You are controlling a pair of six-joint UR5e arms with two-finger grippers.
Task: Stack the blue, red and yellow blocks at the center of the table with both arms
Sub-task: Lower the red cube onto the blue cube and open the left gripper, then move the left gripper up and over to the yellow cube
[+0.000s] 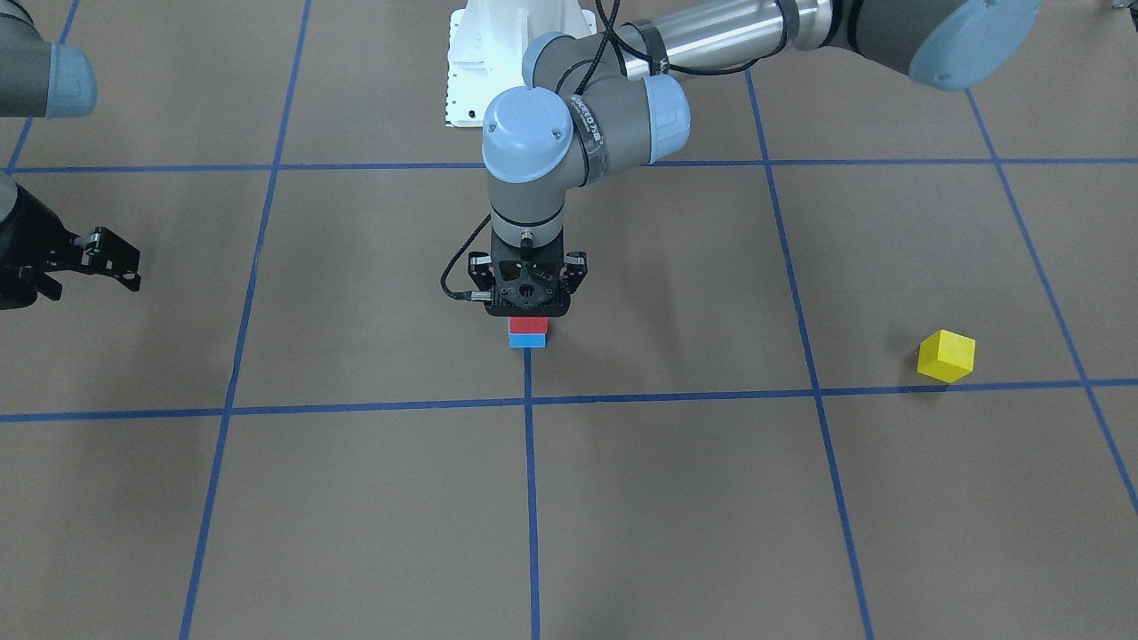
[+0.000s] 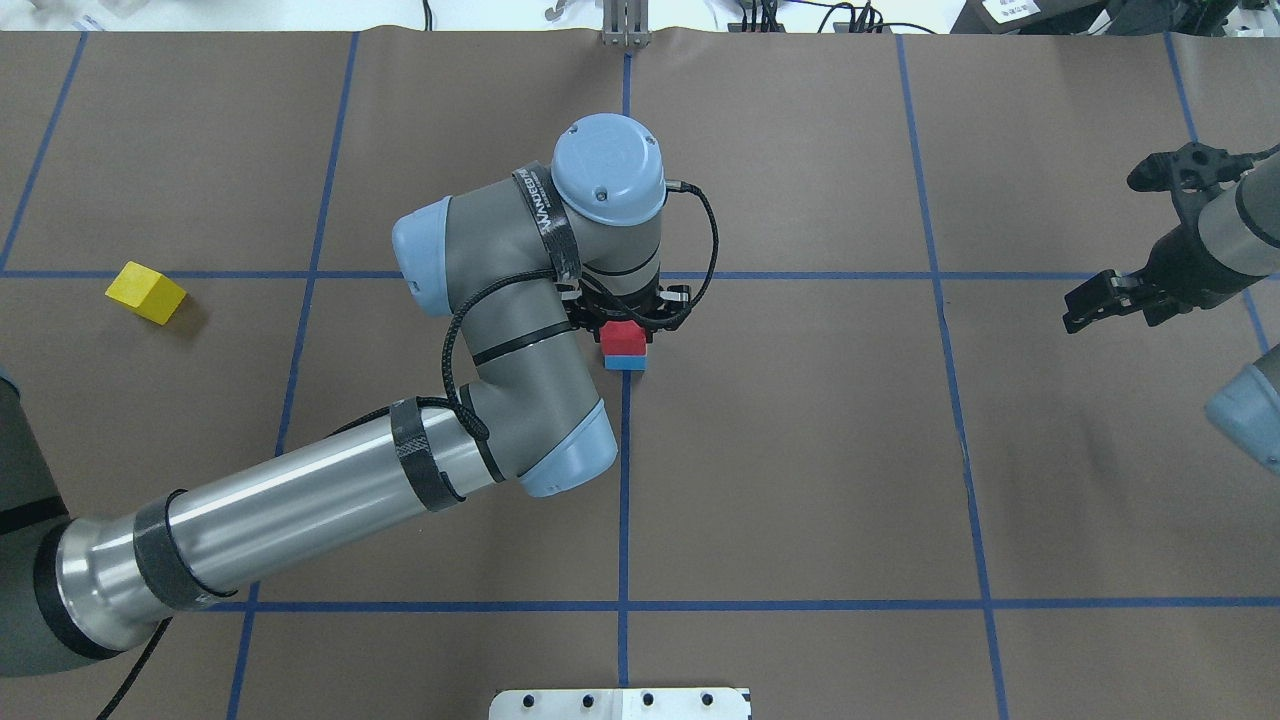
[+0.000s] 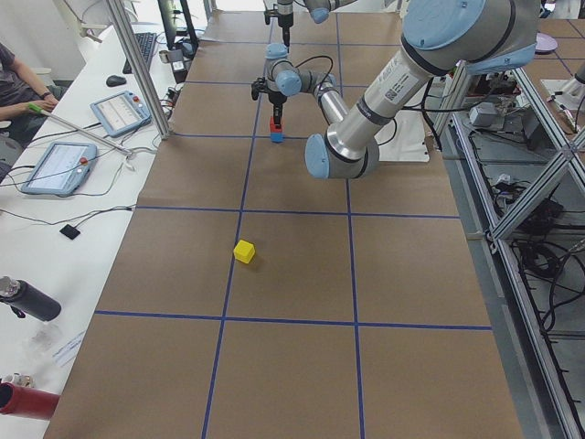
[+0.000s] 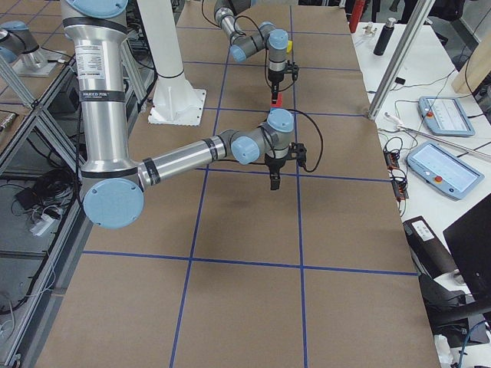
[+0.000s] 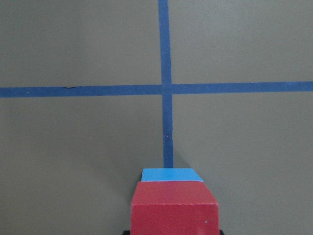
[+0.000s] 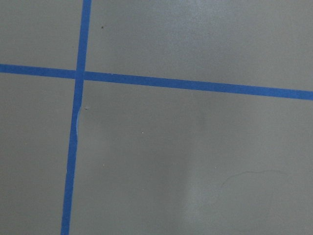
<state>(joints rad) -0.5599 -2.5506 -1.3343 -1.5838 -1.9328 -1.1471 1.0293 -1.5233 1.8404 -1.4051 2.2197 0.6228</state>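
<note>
On the brown table [image 1: 711,498], near its middle, the red block [image 1: 528,325] sits on top of the blue block [image 1: 527,340] beside a tape crossing. My left gripper [image 1: 528,311] points straight down over the stack. Its fingers press the red block's [image 5: 173,208] sides, with the blue block [image 5: 171,175] showing just beyond it. The yellow block [image 2: 146,292] lies alone, tilted, far out on my left side. My right gripper [image 2: 1090,300] hovers open and empty over bare table at my right.
The white bolted pedestal [image 1: 480,53] stands at the robot's edge of the table. A side bench with tablets [image 3: 59,165] and a seated person [image 3: 14,87] runs along the operators' edge. Bottles [image 3: 27,297] stand near it.
</note>
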